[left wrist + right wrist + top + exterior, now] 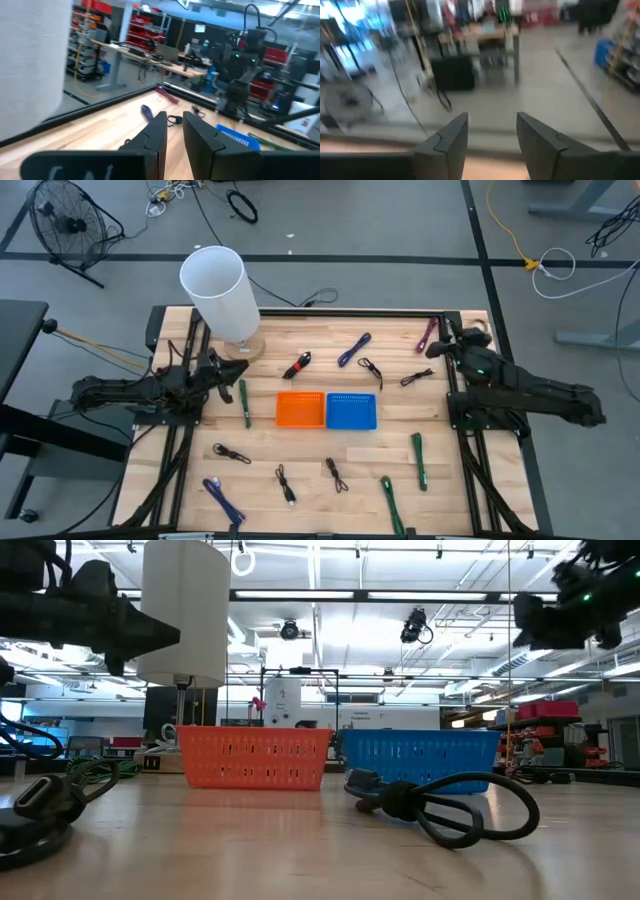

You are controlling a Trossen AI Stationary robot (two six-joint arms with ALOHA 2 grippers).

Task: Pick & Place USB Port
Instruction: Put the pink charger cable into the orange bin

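Note:
Several short USB cables lie loose on the wooden table [320, 445]: black coiled ones [231, 452] [336, 473] [370, 368], green ones [243, 402] [418, 460], blue ones [354, 350] [224, 500], a red-and-black one [297, 365] and a maroon one [428, 335]. An orange basket [300, 409] and a blue basket [351, 410] stand side by side at the middle. My left gripper [174, 135] hovers at the table's left side near the green cable, with a narrow gap and nothing in it. My right gripper [492, 137] hovers at the far right corner, open and empty.
A tall white cylinder on a round wooden base [220, 295] stands at the far left, close to my left arm. In the low view a coiled black cable [440, 802] lies in front of the blue basket [420, 758]. Bare wood shows between the baskets and the near cables.

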